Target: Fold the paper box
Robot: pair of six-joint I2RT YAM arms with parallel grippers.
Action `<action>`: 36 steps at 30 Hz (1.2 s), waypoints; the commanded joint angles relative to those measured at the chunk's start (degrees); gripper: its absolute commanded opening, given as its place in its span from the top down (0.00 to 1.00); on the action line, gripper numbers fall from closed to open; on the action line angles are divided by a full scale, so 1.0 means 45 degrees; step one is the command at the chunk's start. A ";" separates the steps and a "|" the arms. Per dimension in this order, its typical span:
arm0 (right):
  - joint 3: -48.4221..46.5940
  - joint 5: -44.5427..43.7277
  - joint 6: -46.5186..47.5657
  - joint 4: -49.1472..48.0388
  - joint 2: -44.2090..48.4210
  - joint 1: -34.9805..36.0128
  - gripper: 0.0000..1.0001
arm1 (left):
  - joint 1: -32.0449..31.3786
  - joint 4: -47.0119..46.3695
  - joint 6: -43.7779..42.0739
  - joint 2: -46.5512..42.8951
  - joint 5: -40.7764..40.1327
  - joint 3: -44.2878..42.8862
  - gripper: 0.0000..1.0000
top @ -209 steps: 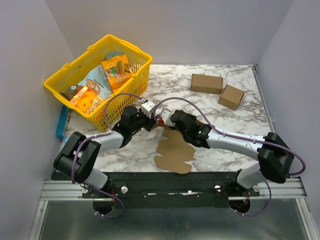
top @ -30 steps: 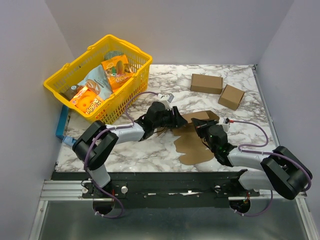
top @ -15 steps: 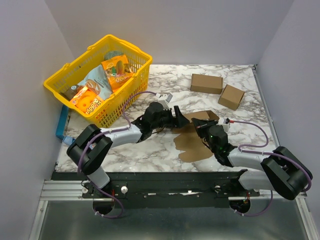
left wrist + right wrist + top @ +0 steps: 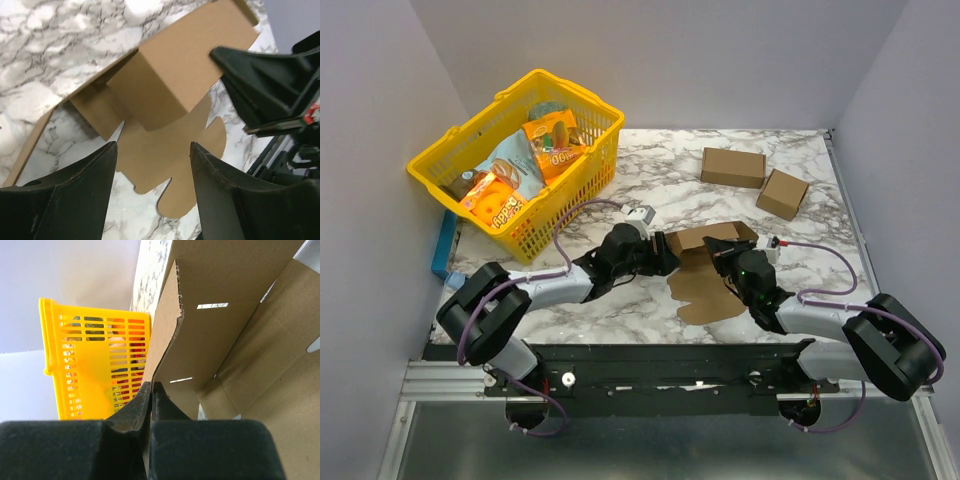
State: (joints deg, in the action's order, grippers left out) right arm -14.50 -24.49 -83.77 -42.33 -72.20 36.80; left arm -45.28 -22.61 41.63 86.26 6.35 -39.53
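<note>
The paper box [image 4: 705, 275] is a brown die-cut sheet on the marble table, partly raised, with flat rounded tabs toward the near edge. In the left wrist view one folded panel of the paper box [image 4: 175, 75] stands up over the flat sheet. My left gripper [image 4: 658, 256] hangs just left of it, open, and the left gripper [image 4: 152, 146] has nothing between its fingers [image 4: 75, 200]. My right gripper [image 4: 725, 257] is at the box's right side. In its own view the right gripper [image 4: 151, 385] is shut on the edge of an upright wall of the paper box [image 4: 220, 330].
A yellow basket [image 4: 582, 97] of snack packs stands at the back left, also seen as the yellow basket [image 4: 95, 365] beyond the box. Two closed cardboard cuboids [image 4: 733, 167] [image 4: 782, 193] lie at the back right. A blue object [image 4: 442, 245] lies at the table's left edge.
My left gripper has drawn back left and toward the near edge, off the box, leaving the rear panel standing. The right gripper has turned and shut on the box's wall.
</note>
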 commanded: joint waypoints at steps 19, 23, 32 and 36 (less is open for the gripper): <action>0.0137 -0.0339 0.0685 0.1046 0.0265 0.0085 0.92 | -0.0114 -0.1186 -0.0090 0.3271 0.0073 -0.0746 0.49; 0.0117 -0.0280 0.0666 0.0969 0.0089 0.0085 0.92 | -0.0114 -0.1147 -0.0285 0.3643 0.0073 -0.1098 0.50; -0.0019 -0.0144 0.0822 0.1007 -0.0067 0.0085 0.92 | -0.0153 -0.0795 -0.1397 0.3800 0.0092 -0.1801 0.57; -0.0078 0.0032 0.0764 0.0872 -0.0399 0.0085 0.95 | -0.0250 -0.1147 -0.1925 0.3781 0.0445 -0.2016 0.59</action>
State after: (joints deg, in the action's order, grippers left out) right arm -14.72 -24.58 -82.67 -40.97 -71.83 36.80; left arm -45.78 -26.00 37.10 102.89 6.55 -46.37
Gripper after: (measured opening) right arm 0.067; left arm 0.424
